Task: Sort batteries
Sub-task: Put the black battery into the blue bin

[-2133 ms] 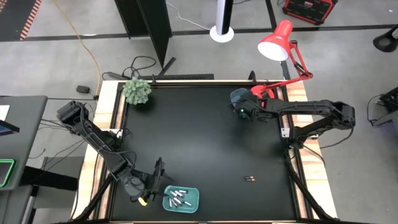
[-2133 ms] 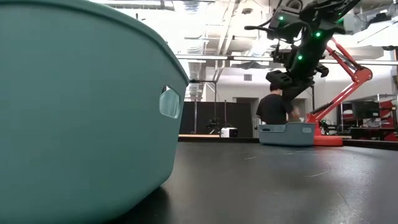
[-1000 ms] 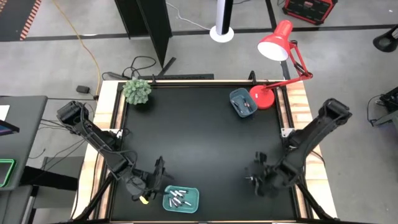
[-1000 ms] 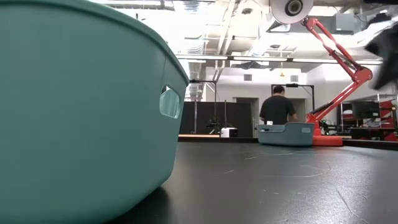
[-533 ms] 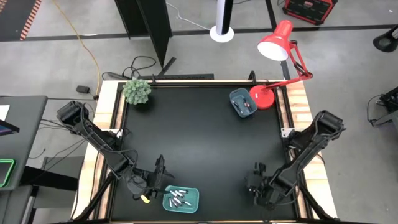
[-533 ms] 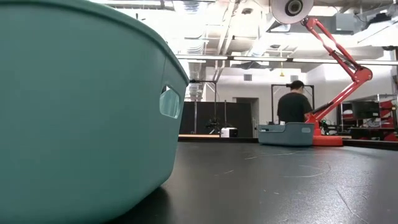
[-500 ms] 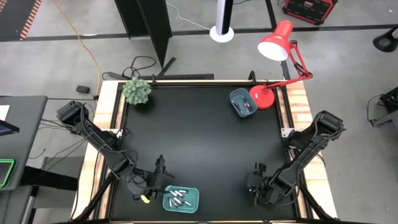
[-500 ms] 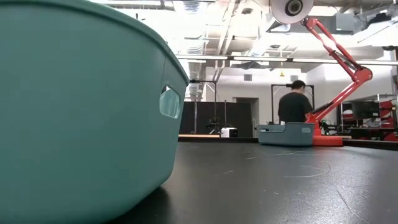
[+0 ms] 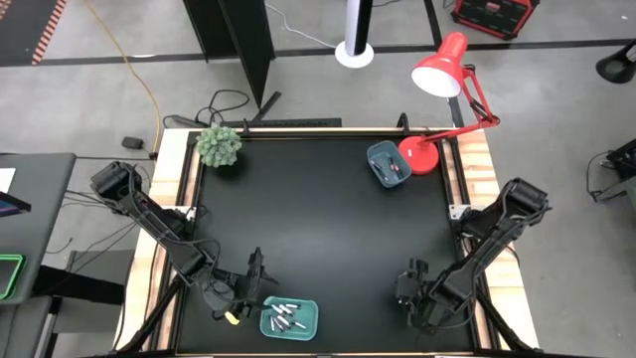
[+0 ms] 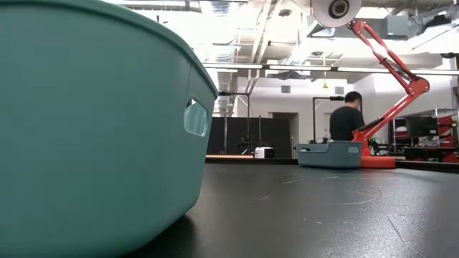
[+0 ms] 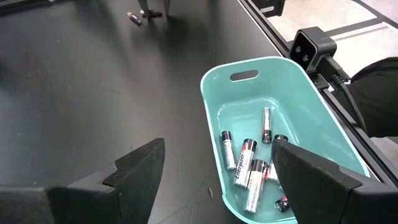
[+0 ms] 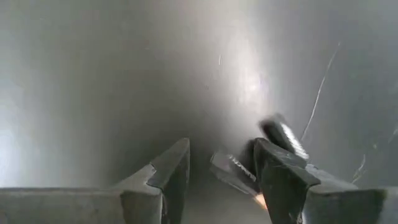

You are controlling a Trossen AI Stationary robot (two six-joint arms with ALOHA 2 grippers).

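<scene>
Several batteries (image 11: 249,168), silver and dark with red bands, lie in the teal tray (image 9: 289,317) at the near edge. My left gripper (image 9: 255,281) hovers open just left of the tray; in its wrist view it (image 11: 217,149) looks down on the tray. My right gripper (image 9: 406,282) is low over the table at the near right, open. In its wrist view (image 12: 219,163) one battery (image 12: 231,170) lies on the table between the fingers, close to one of them. A second battery (image 12: 282,137) lies just outside that finger. The blue tray (image 9: 388,164) at the far right holds a few batteries. My right gripper's finger (image 12: 273,171) stands right beside the battery on the table; I cannot tell whether it touches it. The fingers point down at the table from above. My left gripper touches nothing.
A red desk lamp (image 9: 437,75) stands at the far right corner beside the blue tray, and a small green plant (image 9: 219,146) at the far left corner. In the low view the teal tray's wall (image 10: 93,129) fills the left; a person (image 10: 349,120) moves in the room behind.
My right gripper has come from the blue tray at the far right and gone down over the two batteries on the table at the near right. My left arm has kept still. The person in the room behind has walked toward the right.
</scene>
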